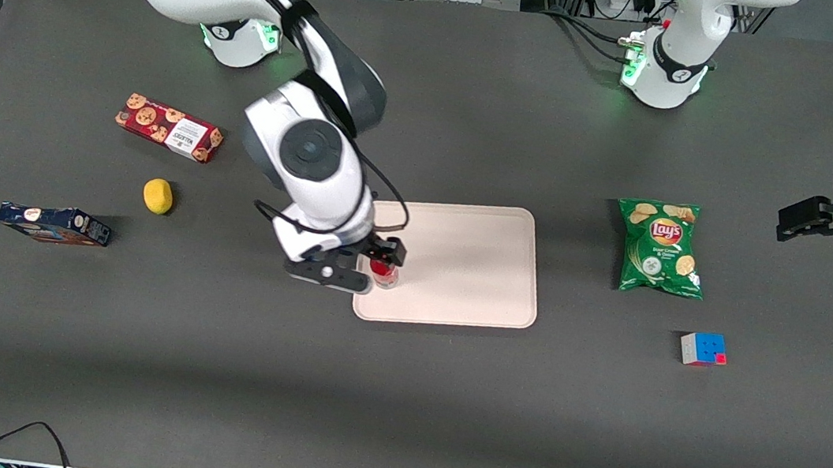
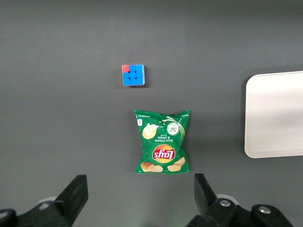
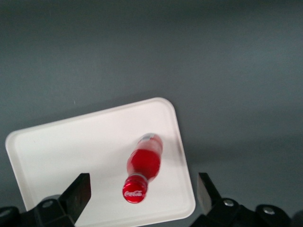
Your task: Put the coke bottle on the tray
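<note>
The coke bottle [image 1: 383,271], small with a red cap and red body, stands upright on the pale pinkish-beige tray [image 1: 459,271] near the tray's corner nearest the front camera, toward the working arm's end. In the right wrist view the bottle [image 3: 142,165] shows from above on the tray [image 3: 71,151], its cap between my spread fingers. My right gripper [image 1: 381,260] hovers right above the bottle, open, its fingers [image 3: 80,191] clear of the cap on both sides. The tray's edge also shows in the left wrist view [image 2: 274,113].
A green chip bag [image 1: 659,248] and a colour cube [image 1: 703,349] lie toward the parked arm's end. A red cookie box [image 1: 169,127], a yellow lemon-like object [image 1: 157,196] and a dark blue box [image 1: 54,224] lie toward the working arm's end.
</note>
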`<state>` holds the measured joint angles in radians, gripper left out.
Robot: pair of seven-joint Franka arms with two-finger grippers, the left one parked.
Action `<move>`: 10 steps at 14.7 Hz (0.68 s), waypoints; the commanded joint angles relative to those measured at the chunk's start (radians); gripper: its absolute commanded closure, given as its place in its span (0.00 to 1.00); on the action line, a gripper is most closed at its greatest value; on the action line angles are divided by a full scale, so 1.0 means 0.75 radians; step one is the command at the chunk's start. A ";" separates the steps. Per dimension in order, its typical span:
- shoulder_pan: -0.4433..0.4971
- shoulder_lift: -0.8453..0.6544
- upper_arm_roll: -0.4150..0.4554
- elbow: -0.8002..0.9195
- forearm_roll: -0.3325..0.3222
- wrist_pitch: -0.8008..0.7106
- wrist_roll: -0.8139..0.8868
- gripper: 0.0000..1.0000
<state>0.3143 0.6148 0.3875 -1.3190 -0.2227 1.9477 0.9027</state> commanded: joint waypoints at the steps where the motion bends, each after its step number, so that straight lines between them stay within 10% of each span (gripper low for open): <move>1: -0.151 -0.306 0.021 -0.171 0.049 -0.047 -0.078 0.00; 7: -0.319 -0.754 -0.195 -0.515 0.339 -0.051 -0.655 0.00; 10: -0.321 -0.911 -0.363 -0.687 0.352 -0.079 -0.874 0.00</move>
<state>0.0743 0.0808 0.2157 -1.6523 -0.0001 1.8811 0.3959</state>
